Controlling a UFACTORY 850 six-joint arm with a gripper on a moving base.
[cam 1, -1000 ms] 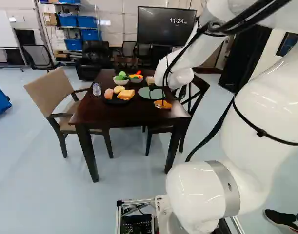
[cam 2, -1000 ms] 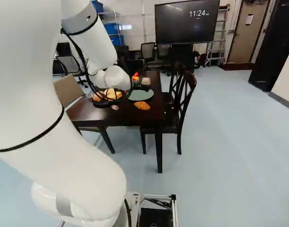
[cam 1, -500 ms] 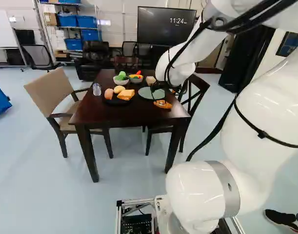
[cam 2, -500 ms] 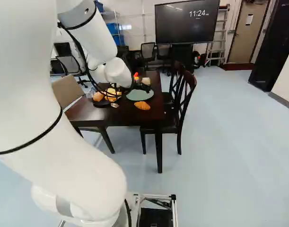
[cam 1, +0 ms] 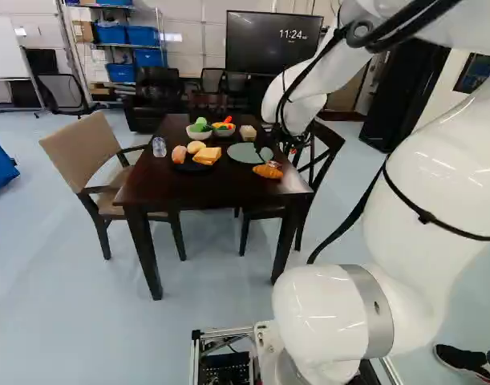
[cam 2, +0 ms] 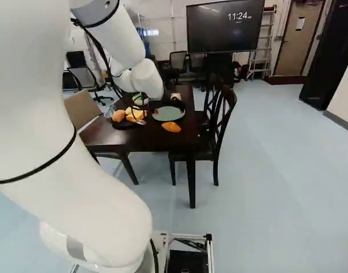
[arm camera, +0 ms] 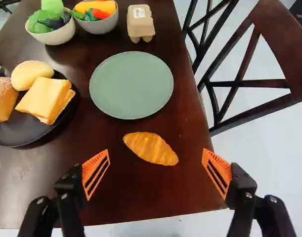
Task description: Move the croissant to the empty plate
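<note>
None of the transfer is done, we judge: our pincer [arm camera: 156, 170] stands wide and holds nothing, the croissant [arm camera: 151, 148] lies on the tabletop [arm camera: 141, 195] just to the near side of the empty plate [arm camera: 131, 85], and the grasp, lift, carry and release are all ahead of us.

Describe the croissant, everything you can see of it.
The croissant is golden orange, with crosswise ridges and a plump middle that narrows toward both ends. It looks like molded plastic or foam, whole, with no bite or break showing. It lies on its own on the dark table, aslant, on the robot's side of the green plate and apart from it. The open claw does not grip it; only the table appears to touch it.
</note>
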